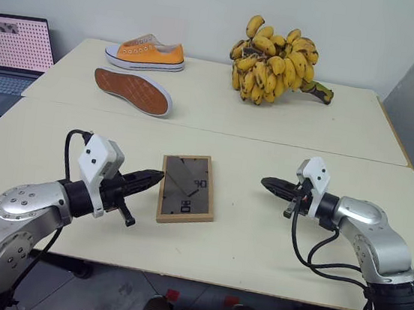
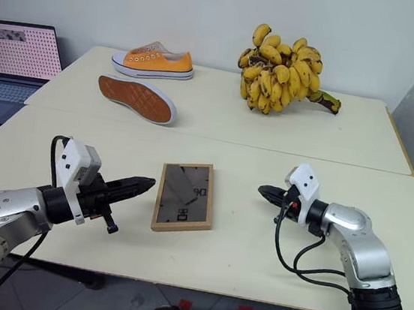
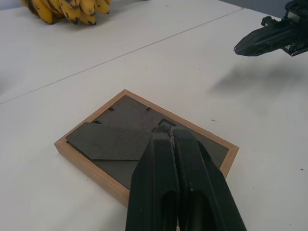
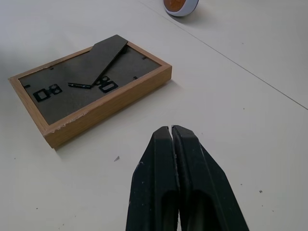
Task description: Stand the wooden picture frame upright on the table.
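Note:
The wooden picture frame (image 1: 187,188) lies flat, back side up, on the near section of the pale table (image 1: 242,235). Its dark grey back (image 3: 125,139) carries a fold-out stand and marks (image 4: 48,91). My left gripper (image 1: 153,177) is shut and hovers just left of the frame, its tips near the frame's left edge. The right gripper (image 1: 268,184) is shut as well and hangs a short way to the right of the frame, pointing toward it. Neither holds anything.
On the far table section an orange sneaker (image 1: 145,52) stands upright, a second one (image 1: 132,90) lies with its sole showing, and a big bunch of bananas (image 1: 275,62) sits at the back. A laptop (image 1: 9,51) stands off the table's left side.

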Robot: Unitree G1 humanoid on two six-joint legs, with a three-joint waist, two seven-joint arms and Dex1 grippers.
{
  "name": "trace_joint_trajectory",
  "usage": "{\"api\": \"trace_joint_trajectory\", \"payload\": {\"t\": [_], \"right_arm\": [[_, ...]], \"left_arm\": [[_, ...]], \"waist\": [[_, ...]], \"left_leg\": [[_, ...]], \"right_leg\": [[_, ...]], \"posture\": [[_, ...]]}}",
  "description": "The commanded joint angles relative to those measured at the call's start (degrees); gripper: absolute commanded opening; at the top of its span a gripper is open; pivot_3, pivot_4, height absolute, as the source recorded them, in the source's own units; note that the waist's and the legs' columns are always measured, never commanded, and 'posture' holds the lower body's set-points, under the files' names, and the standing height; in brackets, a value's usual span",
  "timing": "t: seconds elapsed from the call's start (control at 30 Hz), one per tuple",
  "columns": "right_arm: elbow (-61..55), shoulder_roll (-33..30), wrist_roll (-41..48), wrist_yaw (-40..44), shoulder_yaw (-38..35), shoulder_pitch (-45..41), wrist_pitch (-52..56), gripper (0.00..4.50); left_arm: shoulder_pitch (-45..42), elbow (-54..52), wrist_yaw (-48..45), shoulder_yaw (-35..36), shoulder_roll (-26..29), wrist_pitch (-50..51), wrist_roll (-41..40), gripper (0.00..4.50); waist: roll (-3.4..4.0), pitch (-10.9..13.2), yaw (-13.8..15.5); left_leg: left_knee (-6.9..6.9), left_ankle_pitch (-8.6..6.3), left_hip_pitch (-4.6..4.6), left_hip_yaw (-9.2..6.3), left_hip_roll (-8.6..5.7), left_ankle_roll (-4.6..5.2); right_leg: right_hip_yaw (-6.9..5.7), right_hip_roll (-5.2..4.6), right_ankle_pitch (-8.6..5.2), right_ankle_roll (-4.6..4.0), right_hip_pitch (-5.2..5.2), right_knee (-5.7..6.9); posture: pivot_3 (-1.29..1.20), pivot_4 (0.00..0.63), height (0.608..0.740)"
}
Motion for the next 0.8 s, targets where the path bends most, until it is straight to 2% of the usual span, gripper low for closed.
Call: {"api": "trace_joint_trajectory", "payload": {"t": [0.03, 0.63, 0.8], "right_arm": [[-1.9, 0.3, 1.3, 0.1, -0.9, -1.3, 0.1, 0.07], [1.9, 1.7, -0.2, 1.4, 0.4, -1.5, -3.0, 0.07], [5.0, 4.2, -5.0, -2.3, 2.3, -2.1, -6.8, 0.07]], "left_arm": [[-0.3, -1.3, 0.8, 0.9, 0.6, -0.1, 0.0, 0.00], [-1.5, -0.6, 7.8, 4.5, -2.3, 2.1, -2.2, 0.00], [-2.7, 6.4, 17.2, 3.5, -2.9, 8.8, 2.8, 0.00]], "waist": [[0.00, 0.0, 0.0], [0.00, 0.0, 0.0], [0.00, 0.0, -0.1]], "left_leg": [[0.01, 0.00, 0.00, 0.00, 0.00, 0.00], [0.20, 0.00, 0.00, -0.02, 0.00, 0.00], [0.30, 0.00, 0.05, -0.03, 0.00, 0.01]], "right_leg": [[0.00, 0.00, 0.00, 0.00, 0.00, 0.01], [0.00, 0.01, 0.00, 0.00, 0.00, 0.21], [0.01, 0.03, 0.00, 0.04, 0.04, 0.27]], "posture": [[0.00, 0.150, 0.740], [0.00, 0.150, 0.740], [0.00, 0.150, 0.740]]}}
